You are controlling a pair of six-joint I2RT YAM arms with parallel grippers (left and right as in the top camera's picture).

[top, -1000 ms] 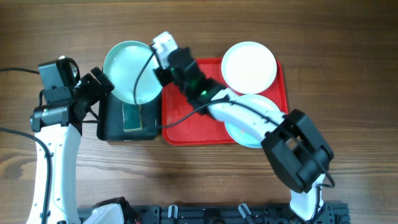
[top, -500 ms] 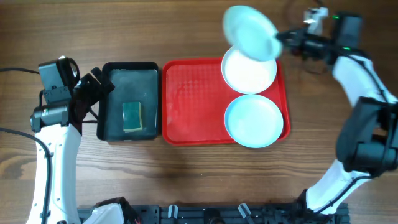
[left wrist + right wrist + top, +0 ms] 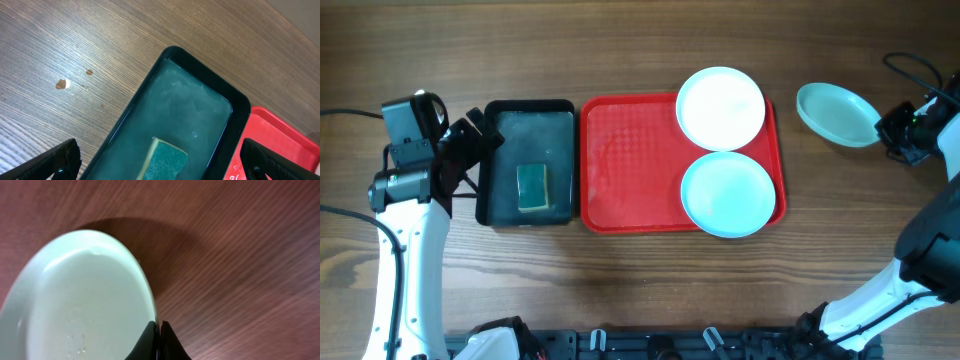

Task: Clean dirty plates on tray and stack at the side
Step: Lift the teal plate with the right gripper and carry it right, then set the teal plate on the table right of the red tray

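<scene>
Right wrist view, closest first: the right pincer is clenched on the rim of the aqua plate, held tilted over the bare table, off to the right of the tray. I judge it the setting-down step: lower slowly, bring the plate flat, and release the rim only when its bottom rests on the wood, leaving room for a stack. In the overhead view, the white plate and the second aqua plate lie on the tray. There too, the left pincer stands spread wide above the black basin with its sponge.
</scene>
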